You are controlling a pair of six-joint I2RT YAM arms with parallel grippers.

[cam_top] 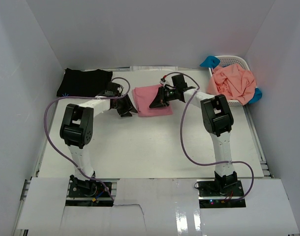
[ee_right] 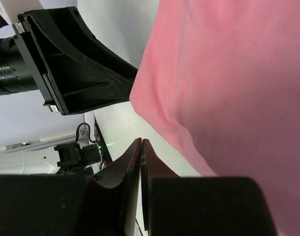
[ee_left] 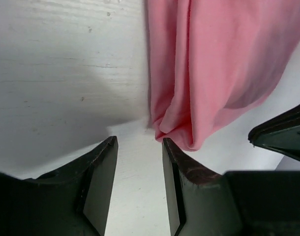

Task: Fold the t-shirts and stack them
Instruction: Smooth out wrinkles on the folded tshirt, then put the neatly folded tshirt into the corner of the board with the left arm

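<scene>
Both claws empty: left gripper (ee_left: 139, 140) jaws parted, rose-pink t-shirt (ee_left: 214, 64) corner just beyond its tip; right gripper (ee_right: 141, 140) pinched closed beside the same shirt. Probably folded, laid flat between them for stacking.

Pink tee (cam_top: 144, 96); blk tee (cam_top: 83, 82); salmon tee (cam_top: 233, 83); wht basket (cam_top: 236, 60)

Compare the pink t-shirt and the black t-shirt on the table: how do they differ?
The pink t-shirt is rose; the black t-shirt is dark, with a tiny blue mark. The pink one lies in the middle of the table; the black one sits in the far left corner. The pink one looks smaller and tilted; the black one wider and squarer to the edge. Both lie flat, folded.
</scene>
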